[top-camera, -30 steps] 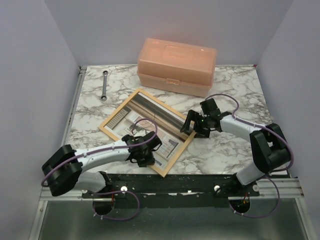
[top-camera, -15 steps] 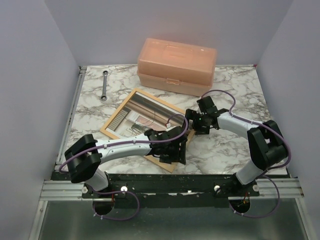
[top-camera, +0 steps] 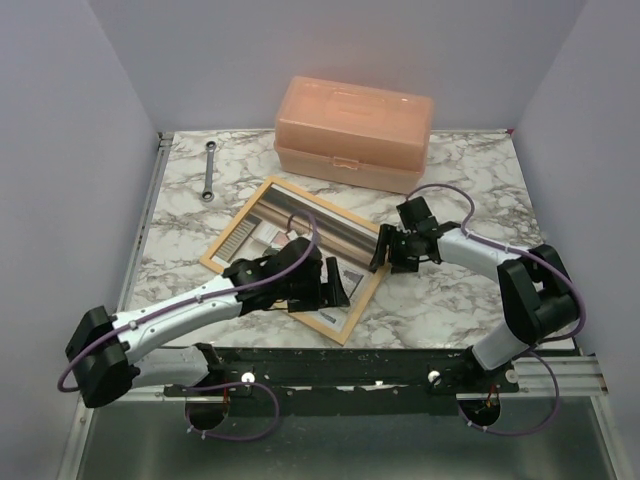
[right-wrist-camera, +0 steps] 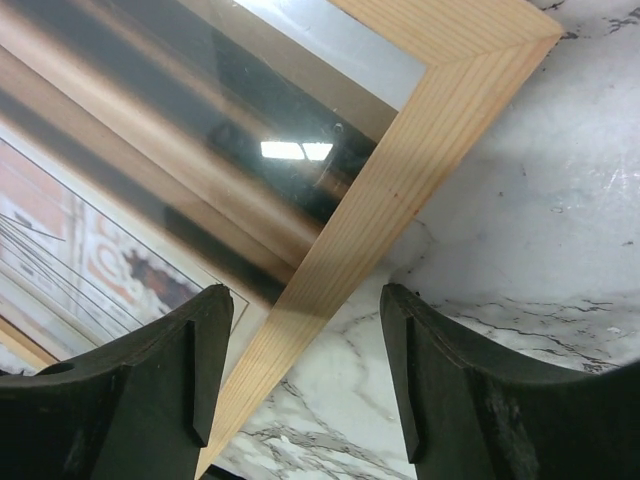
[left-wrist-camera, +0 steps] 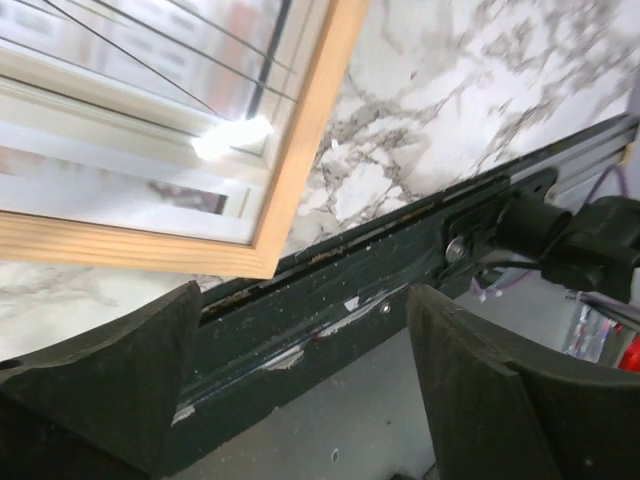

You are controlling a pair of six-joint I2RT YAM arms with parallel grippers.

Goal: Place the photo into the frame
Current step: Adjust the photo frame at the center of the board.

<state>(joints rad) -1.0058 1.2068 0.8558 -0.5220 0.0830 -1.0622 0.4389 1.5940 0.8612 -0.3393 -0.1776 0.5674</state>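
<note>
Two hazards apply from this position. First, the frame [top-camera: 235,222] lies flat and skewed on the marble table [top-camera: 450,300], with its near corner close to the black rail [left-wrist-camera: 330,290] at the table edge. A sideways push from either arm would likely slide it across the smooth surface, possibly onto the rail. Second, the photo [top-camera: 262,232] shows inside the moulding, but the views do not show whether it is fully seated. A nudge or tilt could shift it out of square.

Left gripper [top-camera: 338,290]: the fingers stand wide apart above the frame's near corner and hold nothing. The wrist view shows that corner and the rail in the gap, with no contact.

Right gripper [top-camera: 385,250]: the fingers are partly open and straddle the moulding just short of the frame's right corner. Nothing is gripped, and it cannot be told whether a fingertip brushes the wood.
</note>
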